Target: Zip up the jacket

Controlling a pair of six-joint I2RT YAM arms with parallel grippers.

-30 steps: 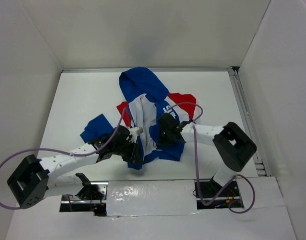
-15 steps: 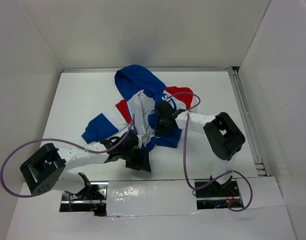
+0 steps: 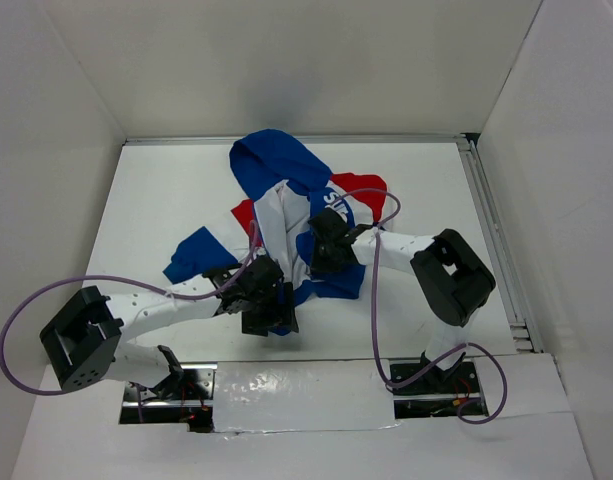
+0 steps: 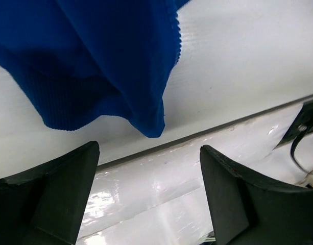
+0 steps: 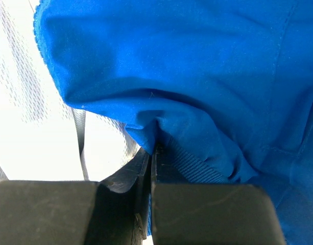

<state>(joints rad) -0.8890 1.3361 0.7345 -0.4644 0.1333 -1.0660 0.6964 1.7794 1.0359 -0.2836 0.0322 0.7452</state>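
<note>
The jacket [image 3: 276, 165] lies crumpled mid-table, blue hood at the far end, white lining [image 3: 279, 215] turned up and a red panel [image 3: 364, 186] to the right. My right gripper [image 3: 322, 258] is shut on a fold of the jacket's blue fabric [image 5: 197, 76] near the lower front edge; in the right wrist view the fingers meet on the cloth [image 5: 153, 151]. My left gripper [image 3: 275, 318] stands open just near of the hem, nothing between its fingers [image 4: 149, 149]. The blue ribbed hem [image 4: 95, 61] hangs loose beyond the fingertips. The zipper is not visible.
White walls close in the table on three sides. A metal rail [image 3: 491, 240] runs along the right edge. A glossy taped strip [image 3: 286, 385] marks the near edge by the arm bases. Purple cables [image 3: 386, 300] loop off both arms.
My left gripper has opened and let go of the jacket's hem, drawing back toward the near edge. The right gripper, still shut, has dragged the jacket slightly farther away.
</note>
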